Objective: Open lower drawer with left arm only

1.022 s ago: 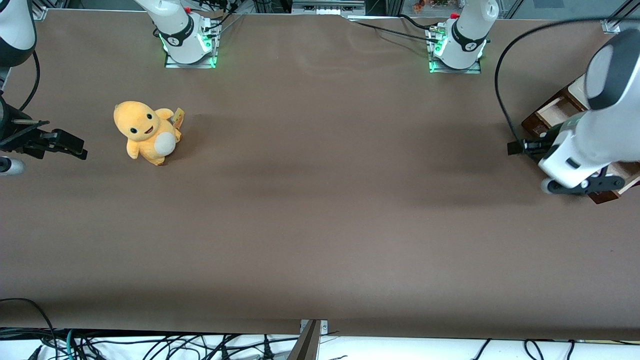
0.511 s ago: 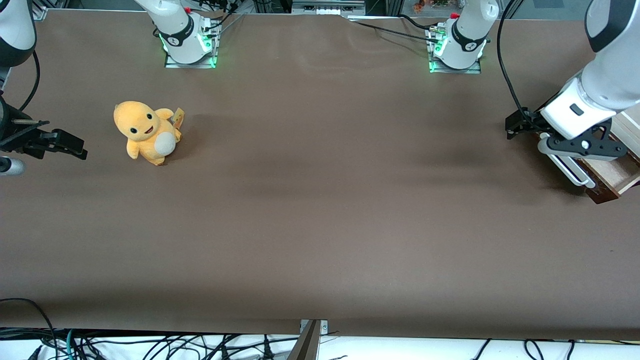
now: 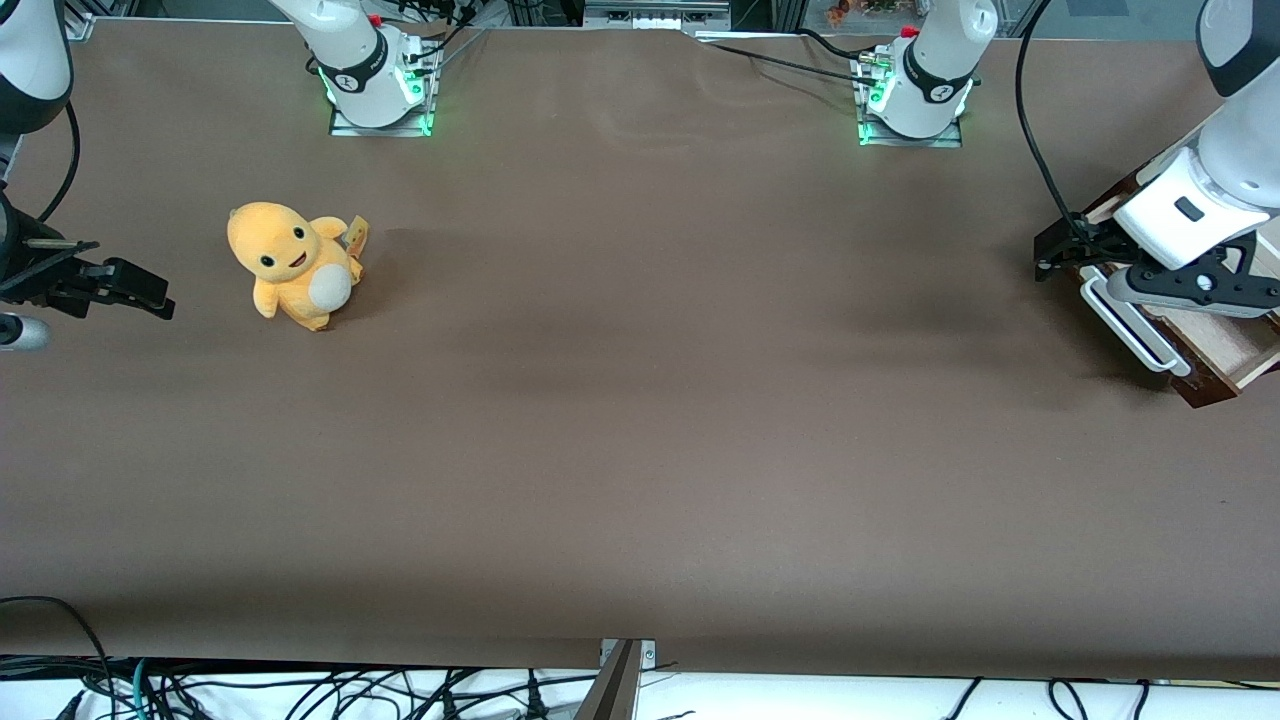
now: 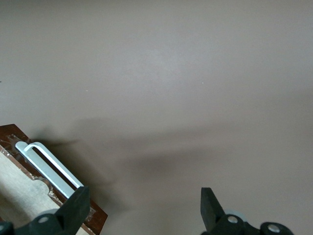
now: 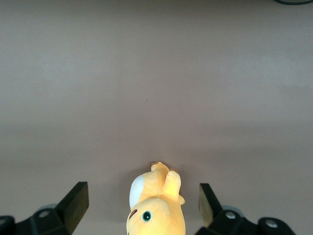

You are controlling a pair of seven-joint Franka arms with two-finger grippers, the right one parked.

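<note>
The lower drawer stands pulled out at the working arm's end of the table. Its dark brown front carries a white bar handle, and a strip of pale inside shows. The left arm reaches down over it. Its black gripper hangs open well above the drawer, a little farther from the front camera than the handle, and holds nothing. In the left wrist view the gripper is spread wide over bare table. One fingertip is well above the handle and the drawer front without touching them.
A yellow plush toy sits toward the parked arm's end of the table and also shows in the right wrist view. Two green-lit arm bases stand along the table edge farthest from the front camera. The cabinet's brown edge shows beside the arm.
The left arm has risen off the drawer and swung away from the front camera, uncovering the white handle. The drawer has stayed pulled out in the same place.
</note>
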